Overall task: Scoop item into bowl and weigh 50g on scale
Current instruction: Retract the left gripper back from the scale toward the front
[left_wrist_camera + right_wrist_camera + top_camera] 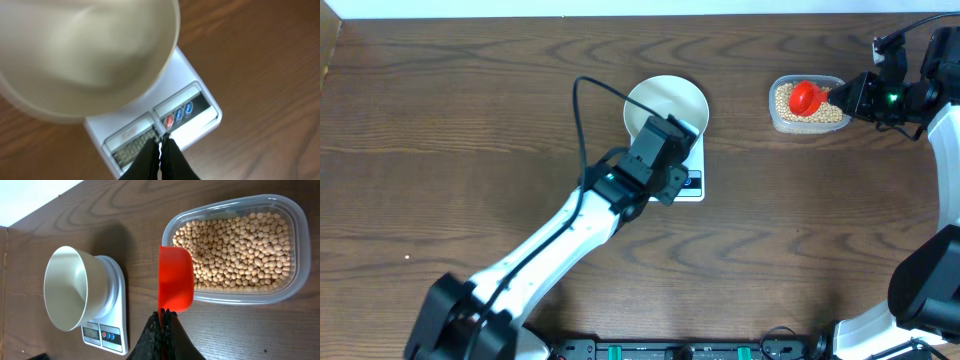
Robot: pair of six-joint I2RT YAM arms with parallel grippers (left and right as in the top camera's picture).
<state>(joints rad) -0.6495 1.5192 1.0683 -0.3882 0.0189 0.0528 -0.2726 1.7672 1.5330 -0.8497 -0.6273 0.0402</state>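
Observation:
The white bowl [666, 104] stands on the white scale [692, 183], and it is empty in the right wrist view [67, 287]. My left gripper [161, 141] is shut and empty, its tips in the air well above the scale. My right gripper [163, 312] is shut on the handle of a red scoop [175, 277]. The scoop [807, 97] hangs over the left end of a clear tub [807, 118] of beige beans [240, 247]. The scoop's inside is not visible.
The clear tub [295, 240] sits on the brown wooden table to the right of the scale. The left arm's white links [550, 240] stretch from the front edge up to the scale. The right arm's base [930, 290] stands at the front edge, right of the middle.

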